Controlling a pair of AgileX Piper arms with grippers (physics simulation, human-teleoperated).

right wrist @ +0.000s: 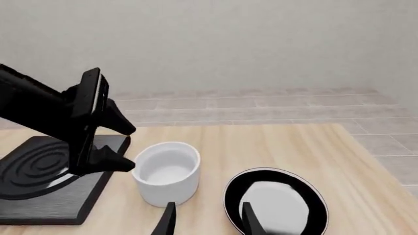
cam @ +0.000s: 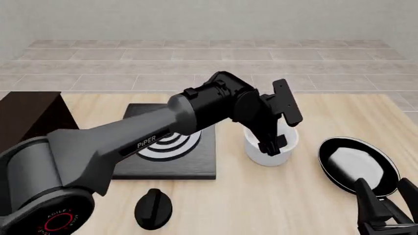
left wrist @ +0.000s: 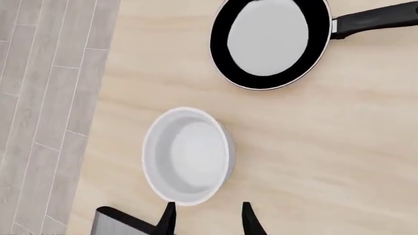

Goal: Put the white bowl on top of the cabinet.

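The white bowl (cam: 271,147) stands upright on the wooden table (cam: 274,205), between the black slab with grey rings (cam: 171,152) and the black-rimmed pan (cam: 358,164), apart from both; the left gripper (cam: 277,129) hangs just over the bowl's rim with its jaws spread, one finger (right wrist: 111,161) beside the near wall, nothing grasped; the right gripper (right wrist: 205,215) waits low near the table's front edge by the pan, jaws parted and empty; the cabinet (cam: 29,117) sits at the table's far left, its flat top bare; a black knob (cam: 153,208) lies in front of the slab.
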